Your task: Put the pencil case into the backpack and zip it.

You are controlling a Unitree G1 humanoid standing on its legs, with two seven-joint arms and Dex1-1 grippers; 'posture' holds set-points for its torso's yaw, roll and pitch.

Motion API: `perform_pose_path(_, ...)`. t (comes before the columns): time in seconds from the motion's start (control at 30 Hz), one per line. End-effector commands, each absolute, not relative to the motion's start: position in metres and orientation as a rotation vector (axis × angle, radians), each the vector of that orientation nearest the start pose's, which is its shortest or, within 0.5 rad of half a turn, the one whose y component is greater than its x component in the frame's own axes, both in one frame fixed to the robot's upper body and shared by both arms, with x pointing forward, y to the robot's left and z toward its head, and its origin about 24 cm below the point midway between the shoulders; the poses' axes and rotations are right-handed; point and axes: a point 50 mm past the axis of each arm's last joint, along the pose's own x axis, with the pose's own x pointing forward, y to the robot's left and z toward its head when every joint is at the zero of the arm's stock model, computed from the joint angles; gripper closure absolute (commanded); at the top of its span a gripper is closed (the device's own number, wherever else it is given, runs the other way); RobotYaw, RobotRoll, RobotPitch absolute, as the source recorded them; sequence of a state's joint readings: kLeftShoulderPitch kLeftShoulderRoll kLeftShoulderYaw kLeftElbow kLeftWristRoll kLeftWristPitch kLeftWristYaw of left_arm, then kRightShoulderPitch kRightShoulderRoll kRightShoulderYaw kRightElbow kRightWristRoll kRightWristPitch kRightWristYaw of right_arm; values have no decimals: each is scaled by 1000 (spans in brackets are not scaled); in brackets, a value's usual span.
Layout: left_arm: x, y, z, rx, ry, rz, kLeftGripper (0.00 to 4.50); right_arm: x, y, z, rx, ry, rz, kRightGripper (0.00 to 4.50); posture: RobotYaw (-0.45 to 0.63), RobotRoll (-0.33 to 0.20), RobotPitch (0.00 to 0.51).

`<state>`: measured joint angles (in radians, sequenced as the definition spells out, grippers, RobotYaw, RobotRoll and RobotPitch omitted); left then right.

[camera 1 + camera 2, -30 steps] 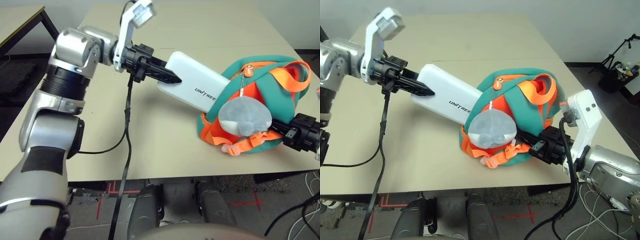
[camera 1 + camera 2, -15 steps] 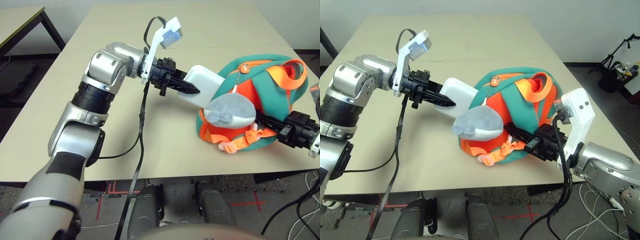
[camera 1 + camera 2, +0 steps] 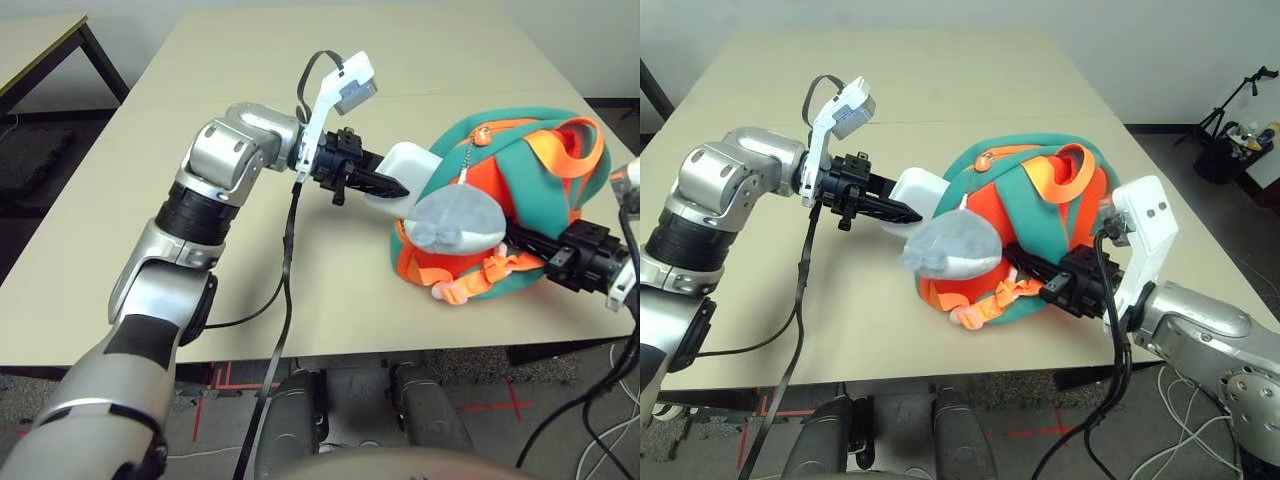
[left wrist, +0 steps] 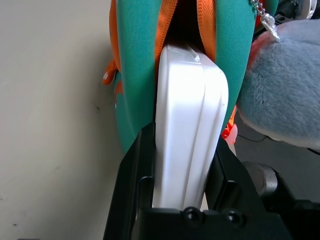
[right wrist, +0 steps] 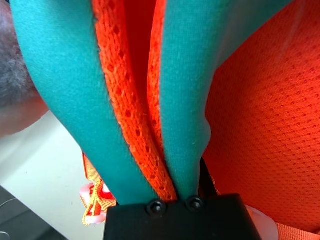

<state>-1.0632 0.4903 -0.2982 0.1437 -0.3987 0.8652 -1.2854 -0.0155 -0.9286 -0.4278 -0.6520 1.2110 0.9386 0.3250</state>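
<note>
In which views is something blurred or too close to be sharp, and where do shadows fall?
Left wrist view: the pencil case is sharp, the plush whale charm soft. Right wrist view: backpack fabric fills it, mesh weave sharp. Eye views: even light, soft shadow on the table under the left gripper.

My left gripper [image 4: 180,200] has black plastic fingers [image 4: 131,190], smooth and a bit shiny. Between them is the pencil case [image 4: 187,125], hard white plastic, smooth and glossy. The backpack [image 3: 530,170] is soft teal cloth, matt. Its orange parts are net cloth full of tiny holes, rough to look at. The whale charm [image 3: 455,220] is grey plush, fuzzy. It hangs on a thin shiny metal chain [image 3: 470,165]. My forearms [image 3: 235,155] are silver and shiny. The table [image 3: 120,220] is tan, smooth and matt.
</note>
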Motion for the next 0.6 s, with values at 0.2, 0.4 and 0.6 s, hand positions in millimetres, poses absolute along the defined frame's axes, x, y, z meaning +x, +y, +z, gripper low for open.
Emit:
perform_pose_path(0.2,309,96,276,178,311,-1566,136,207,-215,200,-12,232,713,4305,-200,0,109)
perform_pose_path(0.4,308,113,304,168,303,-1534,624,209,-215,199,-12,232,720,4305,-185,0,110)
perform_pose_path(0.6,313,115,301,248,300,-1504,2649,210,-215,199,-15,231,723,4305,-190,0,105)
